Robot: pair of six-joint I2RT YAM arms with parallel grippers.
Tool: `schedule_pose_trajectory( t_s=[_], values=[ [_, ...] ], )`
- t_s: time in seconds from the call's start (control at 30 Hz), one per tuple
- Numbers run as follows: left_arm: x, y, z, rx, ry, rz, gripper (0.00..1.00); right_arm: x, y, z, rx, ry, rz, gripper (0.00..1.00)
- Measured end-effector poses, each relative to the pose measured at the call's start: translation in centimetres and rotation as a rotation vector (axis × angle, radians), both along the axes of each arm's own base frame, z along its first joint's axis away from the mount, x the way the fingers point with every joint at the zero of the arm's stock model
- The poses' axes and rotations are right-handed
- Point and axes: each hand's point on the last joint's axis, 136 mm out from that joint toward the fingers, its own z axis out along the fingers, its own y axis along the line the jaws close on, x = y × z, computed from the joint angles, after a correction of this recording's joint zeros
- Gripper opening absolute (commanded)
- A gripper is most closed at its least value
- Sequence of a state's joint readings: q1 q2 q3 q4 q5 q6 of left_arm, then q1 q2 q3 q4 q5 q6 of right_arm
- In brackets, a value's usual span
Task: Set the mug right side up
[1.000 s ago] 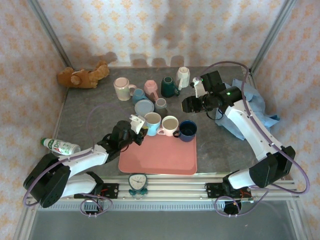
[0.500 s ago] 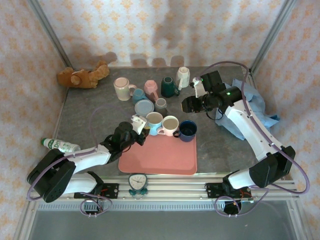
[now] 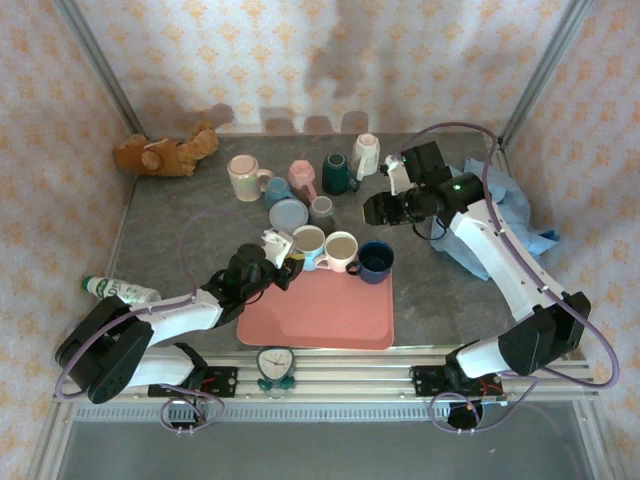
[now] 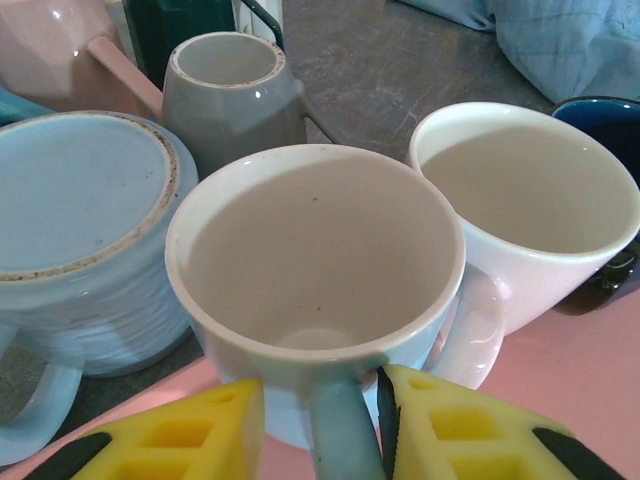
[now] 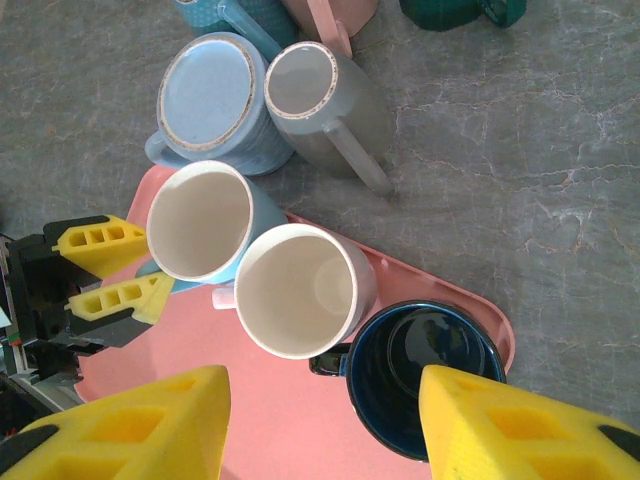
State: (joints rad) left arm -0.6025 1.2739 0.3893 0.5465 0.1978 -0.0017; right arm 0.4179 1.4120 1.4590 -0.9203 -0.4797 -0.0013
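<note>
A light blue mug (image 3: 306, 240) (image 4: 315, 250) (image 5: 200, 220) stands mouth up on the far left corner of the pink tray (image 3: 320, 315). Its handle points back at my left gripper (image 3: 281, 260) (image 4: 320, 405). That gripper is open, one yellow finger (image 4: 190, 430) on each side of the handle with a small gap on both sides. My right gripper (image 3: 375, 210) (image 5: 325, 410) hangs open, high above the tray, holding nothing.
A white mug (image 3: 340, 247) and a dark blue mug (image 3: 376, 260) stand upright beside the blue one. Behind them are an upside-down ribbed blue mug (image 3: 288, 214), a grey mug (image 3: 321, 208) and several more mugs. A teddy bear (image 3: 165, 152), a bottle (image 3: 120, 292) and a blue cloth (image 3: 510, 215) lie around the edges.
My left gripper's fingers have come apart off the mug's handle; the mug stays upright on the tray. The right arm has not moved.
</note>
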Motion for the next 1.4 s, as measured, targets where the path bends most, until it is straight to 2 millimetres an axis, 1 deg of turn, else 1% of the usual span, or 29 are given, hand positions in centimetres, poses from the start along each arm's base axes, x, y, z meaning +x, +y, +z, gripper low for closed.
schedule_pose_trajectory(
  t_s=[0.23, 0.4, 0.53, 0.67, 0.73, 0.83, 0.97, 1.03, 1.1, 1.17, 1.2, 1.23, 1.33, 1.4],
  values=[
    [-0.4, 0.1, 0.5, -0.003, -0.003, -0.008, 0.45, 0.0, 0.0, 0.0, -0.001, -0.001, 0.0, 0.56],
    [-1.0, 0.5, 2.0, -0.018, -0.027, -0.01, 0.49, 0.1, -0.2, 0.0, -0.01, -0.01, 0.006, 0.57],
    [-1.5, 0.9, 3.3, -0.029, -0.052, -0.009, 0.52, 0.5, -0.7, -0.1, -0.032, -0.031, 0.021, 0.55],
    [-2.1, 1.5, 4.4, -0.043, -0.074, 0.001, 0.58, 1.6, -1.5, -0.9, -0.063, -0.04, 0.037, 0.54],
    [-2.1, 1.9, 5.0, -0.058, -0.079, 0.014, 0.6, 2.6, -1.8, -1.6, -0.086, -0.041, 0.051, 0.54],
    [-1.7, 3.0, 5.5, -0.09, -0.071, 0.061, 0.62, 4.4, -2.1, -2.7, -0.12, -0.05, 0.078, 0.53],
    [-0.8, 4.9, 5.7, -0.123, -0.036, 0.135, 0.64, 7.4, -2.4, -3.9, -0.152, -0.062, 0.108, 0.52],
    [-0.5, 5.4, 5.9, -0.136, -0.022, 0.156, 0.66, 9.0, -2.5, -4.4, -0.164, -0.075, 0.122, 0.52],
    [-0.2, 5.5, 6.5, -0.143, -0.017, 0.159, 0.67, 10.7, -2.4, -4.9, -0.176, -0.099, 0.15, 0.53],
    [0.1, 5.5, 7.1, -0.146, -0.013, 0.16, 0.69, 11.8, -2.1, -5.6, -0.191, -0.117, 0.184, 0.53],
    [0.3, 5.3, 7.5, -0.146, -0.011, 0.158, 0.73, 12.3, -2.0, -5.9, -0.198, -0.123, 0.202, 0.53],
    [0.5, 5.1, 7.8, -0.146, -0.007, 0.153, 0.74, 12.8, -1.8, -6.2, -0.203, -0.13, 0.219, 0.53],
    [1.0, 4.6, 8.5, -0.153, 0.008, 0.143, 0.75, 14.8, -1.2, -7.1, -0.224, -0.153, 0.262, 0.53],
    [1.2, 4.4, 8.6, -0.153, 0.019, 0.137, 0.75, 16.4, -0.8, -7.7, -0.238, -0.172, 0.293, 0.53]
  ],
)
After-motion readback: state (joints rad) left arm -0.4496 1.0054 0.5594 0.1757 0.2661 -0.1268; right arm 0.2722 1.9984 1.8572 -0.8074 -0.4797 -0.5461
